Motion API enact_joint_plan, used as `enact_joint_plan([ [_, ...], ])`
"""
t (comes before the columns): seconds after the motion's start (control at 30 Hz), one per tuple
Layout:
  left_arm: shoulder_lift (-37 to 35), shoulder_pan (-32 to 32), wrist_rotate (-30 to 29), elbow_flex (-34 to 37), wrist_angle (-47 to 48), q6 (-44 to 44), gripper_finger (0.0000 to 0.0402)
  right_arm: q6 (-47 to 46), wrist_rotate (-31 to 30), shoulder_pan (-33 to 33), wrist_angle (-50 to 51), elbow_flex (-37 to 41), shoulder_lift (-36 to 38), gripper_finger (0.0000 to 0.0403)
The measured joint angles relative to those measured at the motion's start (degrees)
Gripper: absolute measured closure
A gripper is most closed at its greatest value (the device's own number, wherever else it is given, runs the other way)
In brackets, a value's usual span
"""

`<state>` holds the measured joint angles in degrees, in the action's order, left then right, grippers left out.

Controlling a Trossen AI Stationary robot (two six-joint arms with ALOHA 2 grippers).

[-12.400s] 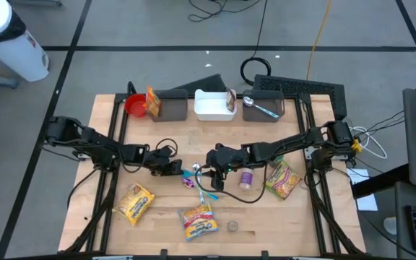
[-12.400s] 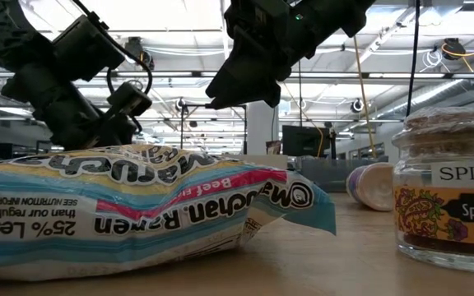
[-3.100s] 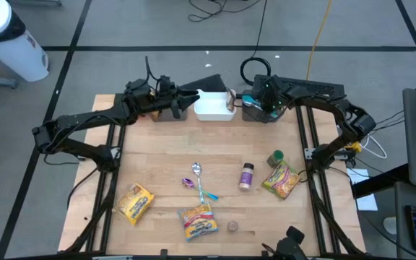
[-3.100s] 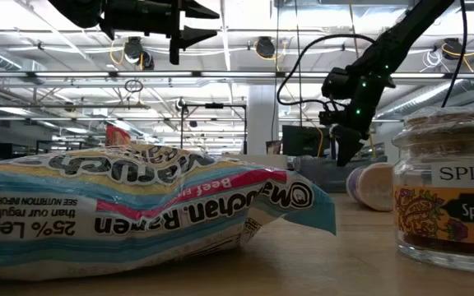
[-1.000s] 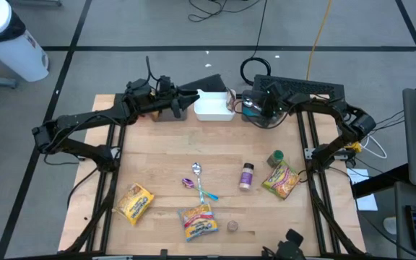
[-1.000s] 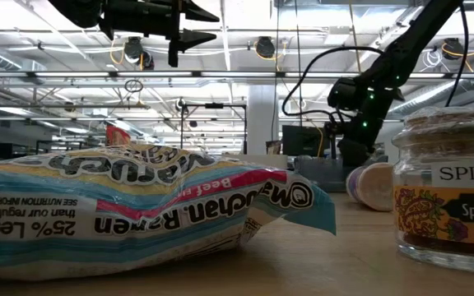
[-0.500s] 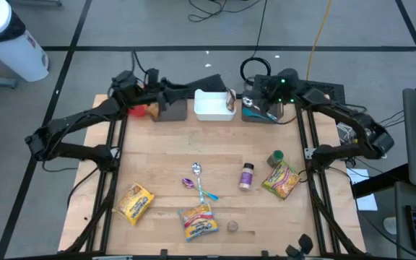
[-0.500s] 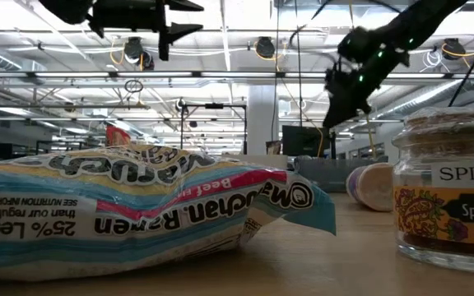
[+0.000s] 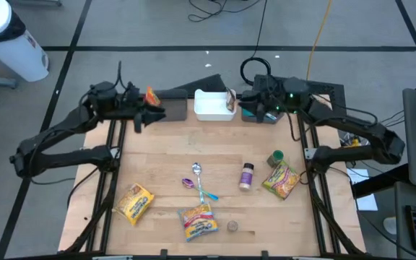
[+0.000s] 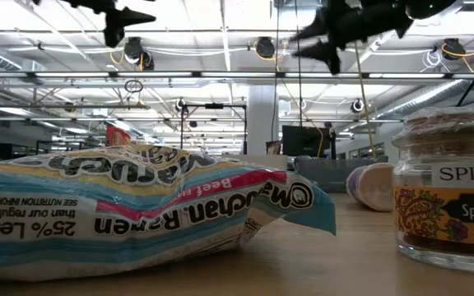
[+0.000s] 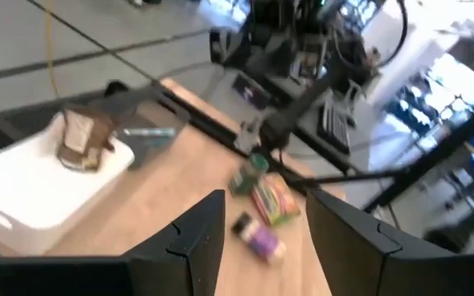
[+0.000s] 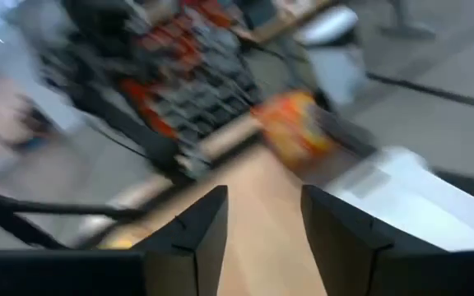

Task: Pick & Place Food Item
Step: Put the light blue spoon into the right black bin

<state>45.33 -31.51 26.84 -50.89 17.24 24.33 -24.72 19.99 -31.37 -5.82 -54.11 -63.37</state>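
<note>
Three ramen packets [image 9: 133, 202] [image 9: 198, 220] [image 9: 282, 178] lie flat on the wooden table [image 9: 165, 159], with a spice jar [image 9: 246, 175] on its side between them. My left gripper [image 9: 152, 114] hangs open and holds nothing, high over the back left by the orange packet [image 9: 152, 97] in the left dark bin [image 9: 170, 107]. My right gripper [image 9: 243, 101] is open too, level, high beside the right dark bin [image 9: 267, 112]. In the low view both grippers [image 10: 130, 18] [image 10: 309, 43] show near the top, far above the table.
A white bin [image 9: 211, 106] with a brown packet [image 9: 230, 101] stands between the dark bins. A teal-handled spoon [image 11: 151, 131] lies in the right bin. Two more spoons [image 9: 201, 182], a green-lidded jar [image 9: 274, 157] and a small glass spice jar lie on the table.
My right gripper has risen out of the right dark bin and tipped from pointing down to level, now pointing toward the table's left. My left gripper has drawn back from over the left dark bin toward the table's left edge, staying high.
</note>
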Motion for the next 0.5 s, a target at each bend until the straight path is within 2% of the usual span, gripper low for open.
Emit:
enact_joint_plan([
  [0.17,-2.0,6.3,-2.1,0.0,6.8,-1.0,0.0225,-4.8,-11.2,10.4,-13.1,0.0,-4.5,0.0233],
  [0.3,-1.9,11.8,-4.9,0.0,14.1,-3.6,0.0225,-5.9,-18.3,17.1,-18.8,0.0,-10.2,0.0223],
  [0.5,-1.9,18.1,-7.4,2.2,17.8,-3.4,0.0225,-16.0,-20.0,23.5,-27.1,0.0,-20.5,0.0215],
])
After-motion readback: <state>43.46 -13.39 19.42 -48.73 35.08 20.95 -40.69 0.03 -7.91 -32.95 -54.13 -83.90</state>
